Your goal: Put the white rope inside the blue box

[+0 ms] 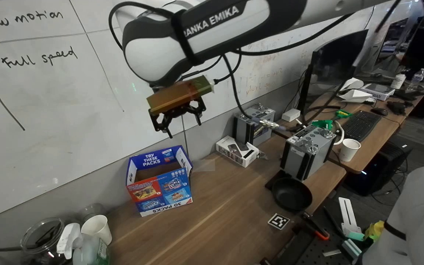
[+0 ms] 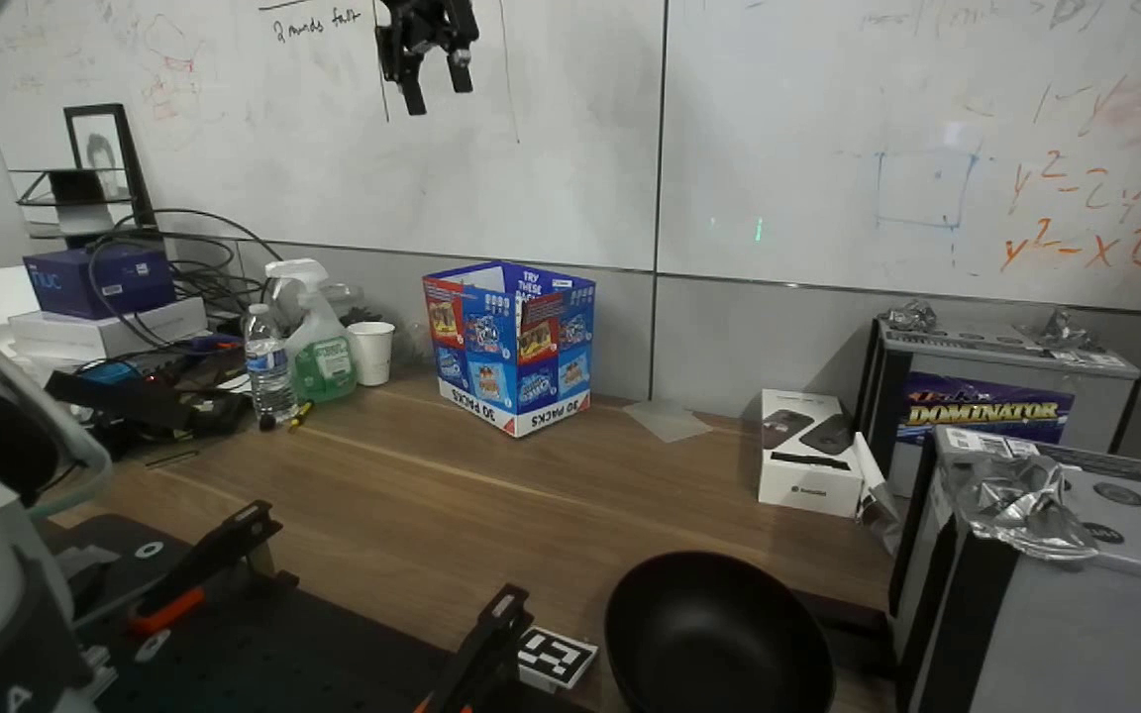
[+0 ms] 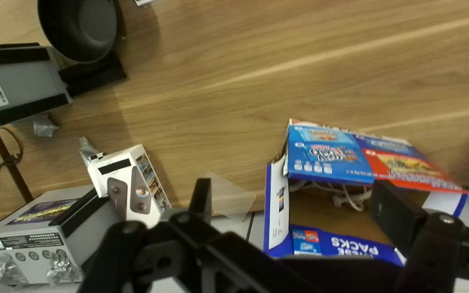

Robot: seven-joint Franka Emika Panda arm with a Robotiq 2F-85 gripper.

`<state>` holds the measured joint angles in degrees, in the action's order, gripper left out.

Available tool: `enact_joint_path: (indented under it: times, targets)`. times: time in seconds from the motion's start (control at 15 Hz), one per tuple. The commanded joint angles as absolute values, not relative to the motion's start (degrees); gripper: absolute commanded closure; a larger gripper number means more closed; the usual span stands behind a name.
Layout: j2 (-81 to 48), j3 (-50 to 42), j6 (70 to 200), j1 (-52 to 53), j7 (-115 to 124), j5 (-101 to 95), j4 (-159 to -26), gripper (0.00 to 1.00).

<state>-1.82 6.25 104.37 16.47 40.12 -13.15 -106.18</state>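
The blue box (image 1: 159, 192) is an open-topped snack carton with blue and red panels. It stands upright on the table against the whiteboard wall, and also shows in an exterior view (image 2: 514, 347) and the wrist view (image 3: 328, 156). The white rope (image 3: 340, 200) lies inside the box in the wrist view, partly hidden under the near wall; it is hidden in both exterior views. My gripper (image 1: 185, 130) is open and empty, well above the box and apart from it. It also shows high against the whiteboard in an exterior view (image 2: 440, 99) and in the wrist view (image 3: 293, 199).
A black pan (image 1: 292, 195) and grey equipment cases (image 1: 307, 151) stand on one side, with a white phone box (image 1: 236, 151). A paper cup (image 1: 97, 229) and spray bottle (image 1: 90, 250) stand on the box's other side. The whiteboard (image 1: 68, 129) rises directly behind.
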Motion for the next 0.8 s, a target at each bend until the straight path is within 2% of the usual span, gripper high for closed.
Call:
enact_joint_path:
  times: [0.0,0.4,0.47,0.73]
  targets:
    - [12.0,8.0,103.0,13.9,26.9,-8.2,-119.1,0.0]
    - [31.6,8.4,103.3,13.0,13.7,-6.2,-136.3,0.0]
    - [34.8,6.1,103.1,15.9,13.3,-7.1,-139.0,0.0]
    - [47.6,5.3,98.4,17.1,15.2,-4.5,-148.0,0.0]
